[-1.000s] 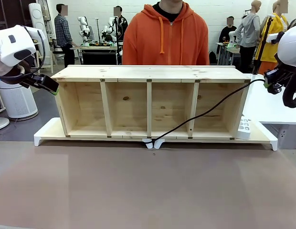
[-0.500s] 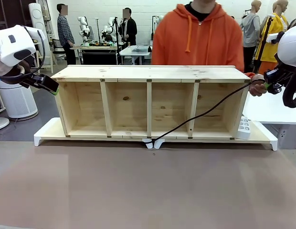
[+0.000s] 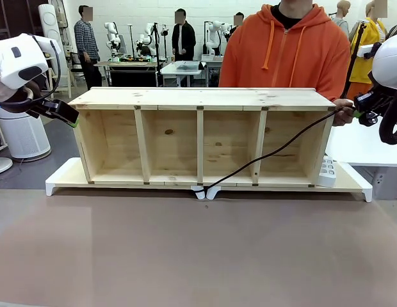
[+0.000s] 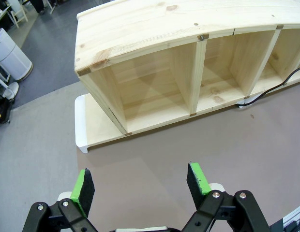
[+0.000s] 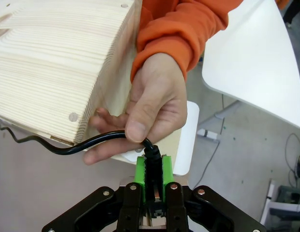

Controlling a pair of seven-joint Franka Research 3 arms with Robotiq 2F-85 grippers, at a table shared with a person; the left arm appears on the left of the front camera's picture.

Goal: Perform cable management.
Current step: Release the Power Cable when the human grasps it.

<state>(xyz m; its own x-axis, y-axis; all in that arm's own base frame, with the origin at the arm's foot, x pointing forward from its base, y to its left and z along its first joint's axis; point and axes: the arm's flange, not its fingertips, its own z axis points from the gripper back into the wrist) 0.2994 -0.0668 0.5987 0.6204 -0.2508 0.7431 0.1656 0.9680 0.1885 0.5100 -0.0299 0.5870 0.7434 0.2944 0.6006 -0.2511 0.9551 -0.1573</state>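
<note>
The cable (image 3: pixel 275 150) is a thin black cord that runs from a white clip at the shelf's front edge, up across the right compartment, to my right gripper (image 3: pixel 358 116) past the shelf's right end. In the right wrist view that gripper (image 5: pixel 153 166) is shut on the cable's plug end (image 5: pixel 151 153). A person's hand (image 5: pixel 152 108) in an orange sleeve pinches the cable (image 5: pixel 92 144) just ahead of my green pads. My left gripper (image 4: pixel 140 182) hangs open and holds nothing, out beyond the shelf's left end (image 3: pixel 69 118).
A long wooden shelf (image 3: pixel 202 99) with several open compartments lies on a white base (image 3: pixel 64 176) across the table. A white power strip (image 3: pixel 326 171) leans at its right end. The person in the orange hoodie (image 3: pixel 282 51) stands behind the shelf's right half. A white table (image 5: pixel 251 63) is beside my right gripper.
The person has stepped to the right behind the shelf and brought a hand onto the cable at my right gripper. Neither arm has moved.
</note>
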